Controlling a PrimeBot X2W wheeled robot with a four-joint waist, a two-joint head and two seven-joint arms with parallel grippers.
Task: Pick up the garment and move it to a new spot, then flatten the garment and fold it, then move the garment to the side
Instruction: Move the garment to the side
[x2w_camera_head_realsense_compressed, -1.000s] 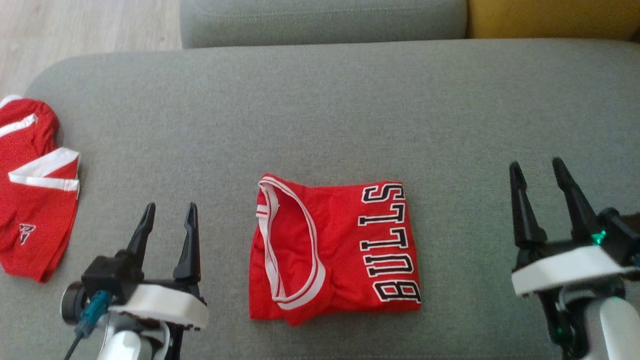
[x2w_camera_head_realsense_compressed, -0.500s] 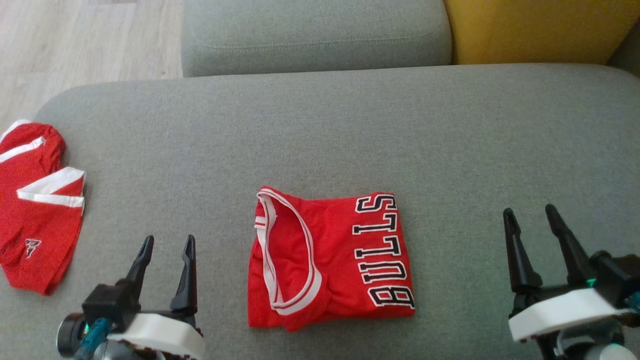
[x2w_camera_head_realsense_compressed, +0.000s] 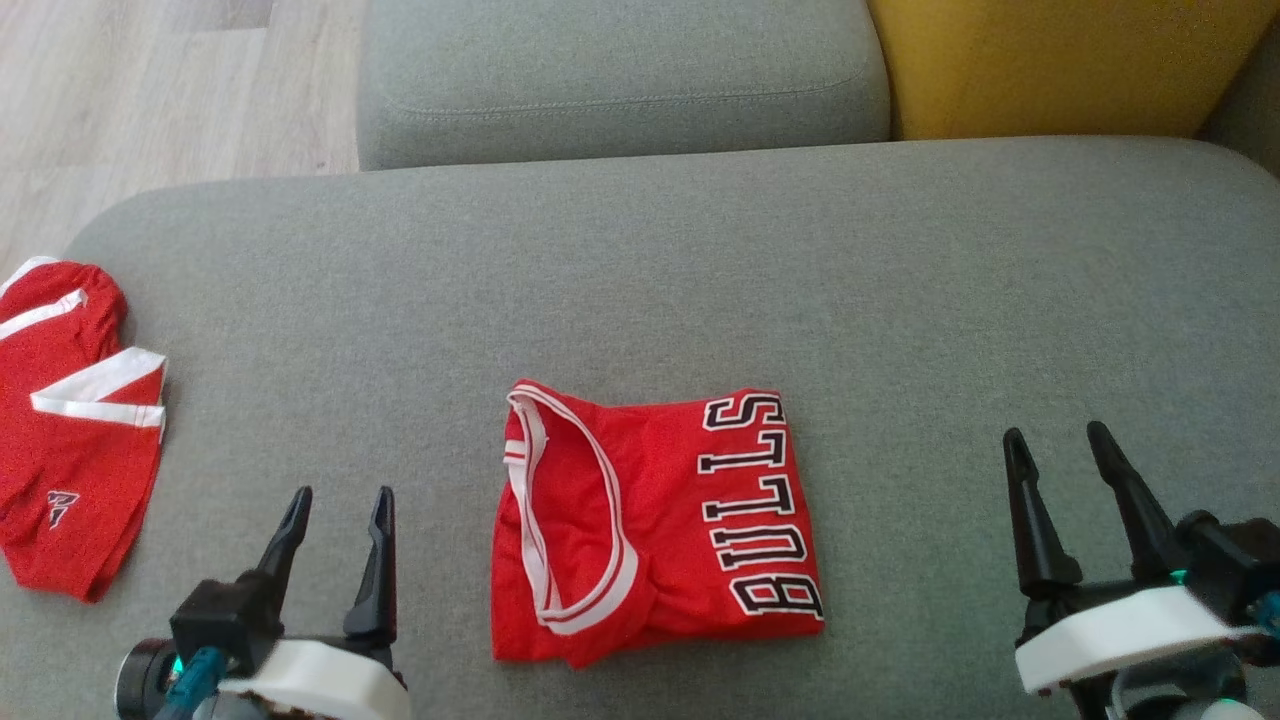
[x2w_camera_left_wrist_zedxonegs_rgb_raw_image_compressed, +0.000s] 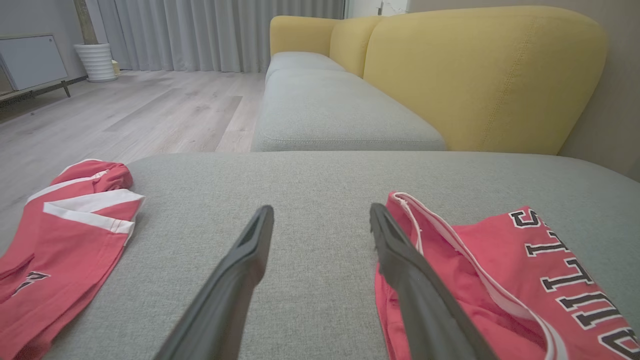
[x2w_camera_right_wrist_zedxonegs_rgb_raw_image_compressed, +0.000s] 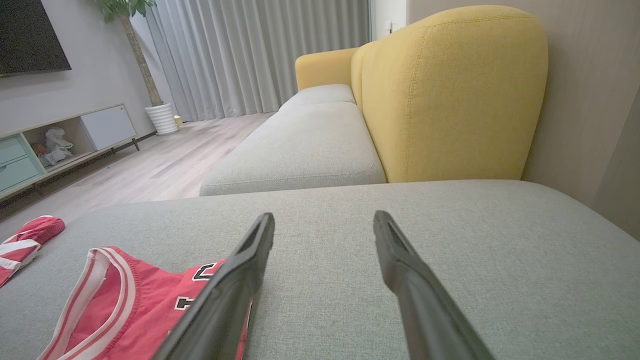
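Near left: left gripper (x2w_camera_head_realsense_compressed: 342, 495), fingers spread wide, clamped on nothing. Near right: right gripper (x2w_camera_head_realsense_compressed: 1054, 432), likewise spread and empty, well apart from the cloth. Between them, at the near middle of the grey cushion (x2w_camera_head_realsense_compressed: 700, 270): red jersey (x2w_camera_head_realsense_compressed: 660, 520), lying as a compact rectangle, collar band on its left part, lettering on its right. Looks folded already, so probably leaves only the shift to the side. Calls for pinching all layers along one edge, then lifting or sliding without spilling the fold. At the cushion's left edge: second red garment (x2w_camera_head_realsense_compressed: 70, 450), touching neither gripper. Farther right: yellow backrest (x2w_camera_head_realsense_compressed: 1050, 60).
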